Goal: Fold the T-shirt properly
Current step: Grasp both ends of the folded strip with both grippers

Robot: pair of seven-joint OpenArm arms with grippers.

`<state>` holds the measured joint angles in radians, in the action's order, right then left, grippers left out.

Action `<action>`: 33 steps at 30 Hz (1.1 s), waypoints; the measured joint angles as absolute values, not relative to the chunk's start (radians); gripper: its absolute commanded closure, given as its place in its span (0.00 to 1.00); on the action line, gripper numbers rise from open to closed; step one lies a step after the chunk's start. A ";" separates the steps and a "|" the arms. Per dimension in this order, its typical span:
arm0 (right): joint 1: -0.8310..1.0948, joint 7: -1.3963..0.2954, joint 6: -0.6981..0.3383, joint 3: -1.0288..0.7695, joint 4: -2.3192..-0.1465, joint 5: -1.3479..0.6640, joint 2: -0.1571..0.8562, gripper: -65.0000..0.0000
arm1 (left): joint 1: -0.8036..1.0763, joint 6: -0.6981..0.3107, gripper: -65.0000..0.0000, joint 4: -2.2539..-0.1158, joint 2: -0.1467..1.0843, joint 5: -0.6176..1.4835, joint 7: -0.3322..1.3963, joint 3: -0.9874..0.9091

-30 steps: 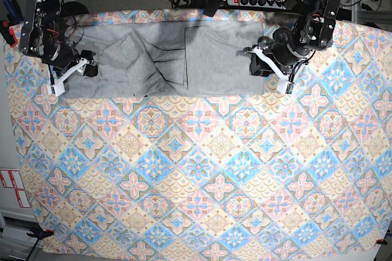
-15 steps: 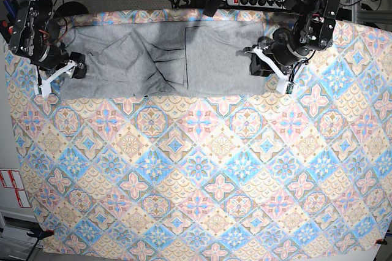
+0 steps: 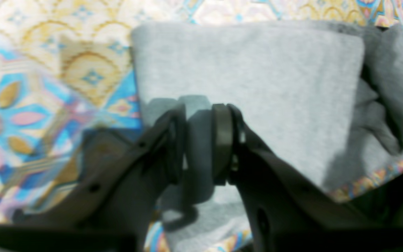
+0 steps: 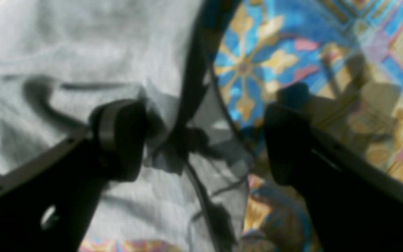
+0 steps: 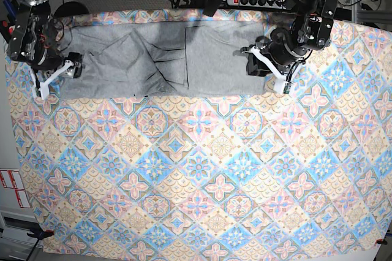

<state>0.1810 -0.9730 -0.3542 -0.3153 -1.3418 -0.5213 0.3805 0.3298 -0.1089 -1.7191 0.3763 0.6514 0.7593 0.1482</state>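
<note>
Left wrist: left tool [image 3: 201,147] hovering over T-shirt [image 3: 257,77].

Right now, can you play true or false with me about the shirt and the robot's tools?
1. The T-shirt lies on the patterned tablecloth. True.
2. The right tool squeezes the shirt. False: it is open, straddling the shirt's edge.
3. The left tool hovers over grey cloth. True.
4. The shirt is bright red. False: it is grey.
5. The shirt lies near the table's far edge. True.
</note>
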 measured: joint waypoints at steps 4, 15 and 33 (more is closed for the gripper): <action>0.167 -0.963 -0.374 -0.314 -1.283 -0.525 0.381 0.21 | 0.330 -0.104 0.82 -1.719 0.377 0.649 0.759 0.148; 0.202 -0.939 -0.434 -0.315 -1.278 -0.528 0.386 0.33 | 0.330 -0.105 0.82 -1.719 0.374 0.648 0.759 0.144; 0.202 -1.026 -0.437 -0.317 -1.264 -0.682 0.376 0.98 | 0.327 -0.105 0.83 -1.719 0.374 0.650 0.760 0.141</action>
